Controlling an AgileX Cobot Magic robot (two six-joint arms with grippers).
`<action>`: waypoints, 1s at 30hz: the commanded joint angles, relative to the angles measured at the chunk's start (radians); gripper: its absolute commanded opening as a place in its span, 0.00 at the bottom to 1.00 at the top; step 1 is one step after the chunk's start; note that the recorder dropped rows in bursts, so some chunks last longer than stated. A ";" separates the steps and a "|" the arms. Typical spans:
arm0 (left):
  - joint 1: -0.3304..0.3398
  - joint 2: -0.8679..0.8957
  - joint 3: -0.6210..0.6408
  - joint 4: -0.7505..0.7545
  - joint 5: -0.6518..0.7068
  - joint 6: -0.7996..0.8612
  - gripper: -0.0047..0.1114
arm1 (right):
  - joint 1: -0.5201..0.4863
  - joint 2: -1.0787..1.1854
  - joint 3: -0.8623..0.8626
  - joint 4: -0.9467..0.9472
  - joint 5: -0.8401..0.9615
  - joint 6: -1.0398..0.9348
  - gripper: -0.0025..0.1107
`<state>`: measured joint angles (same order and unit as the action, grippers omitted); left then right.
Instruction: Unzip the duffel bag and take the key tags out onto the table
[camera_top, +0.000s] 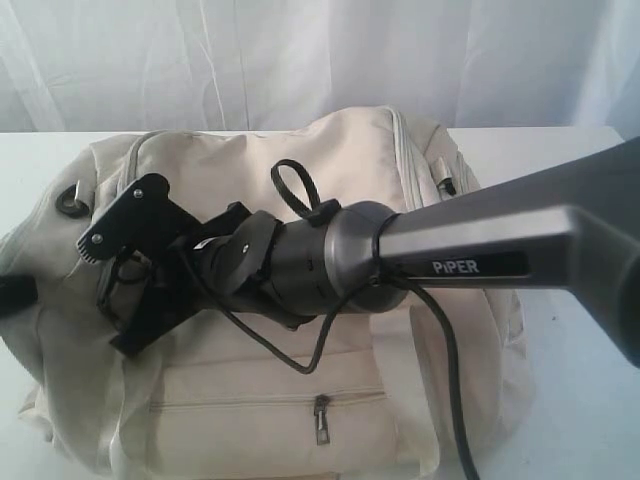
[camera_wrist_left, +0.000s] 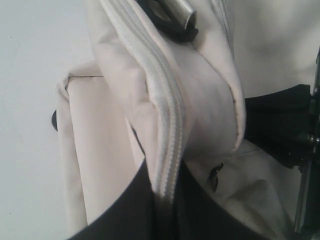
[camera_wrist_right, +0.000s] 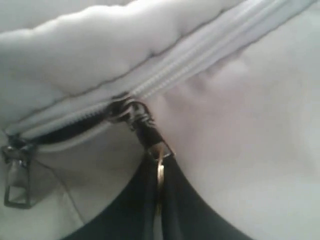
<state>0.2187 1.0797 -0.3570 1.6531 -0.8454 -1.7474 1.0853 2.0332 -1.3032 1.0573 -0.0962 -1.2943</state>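
Note:
The cream duffel bag (camera_top: 330, 170) lies on the white table (camera_top: 585, 420). My right arm reaches across it from the right, and the right gripper (camera_top: 135, 310) is down on the bag's left part. In the right wrist view the right gripper (camera_wrist_right: 159, 167) is shut on the metal zip pull (camera_wrist_right: 152, 142), which hangs from the slider (camera_wrist_right: 127, 110). A short dark gap (camera_wrist_right: 65, 131) shows in the zip behind the slider. My left gripper (camera_wrist_left: 162, 192) is shut on the bag's pale zip band (camera_wrist_left: 160, 100). The key tags are hidden.
A second metal pull (camera_wrist_right: 15, 182) hangs at the zip's end. A front pocket zip with its pull (camera_top: 321, 418) faces the near edge. A dark D-ring (camera_top: 70, 200) sits at the bag's left end. A white curtain (camera_top: 300, 50) hangs behind the table.

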 joint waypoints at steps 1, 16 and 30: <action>-0.002 -0.009 -0.005 0.057 -0.002 -0.001 0.06 | 0.001 -0.029 -0.001 -0.004 -0.063 -0.011 0.02; -0.002 -0.009 -0.005 0.091 -0.051 -0.010 0.06 | -0.001 -0.051 -0.104 -0.200 -0.261 -0.011 0.02; -0.002 -0.009 -0.005 0.091 -0.170 -0.031 0.06 | -0.094 0.098 -0.387 -0.202 -0.197 -0.011 0.02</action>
<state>0.2187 1.0774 -0.3643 1.6993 -0.9460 -1.7737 1.0215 2.1113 -1.6354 0.8556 -0.2846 -1.3016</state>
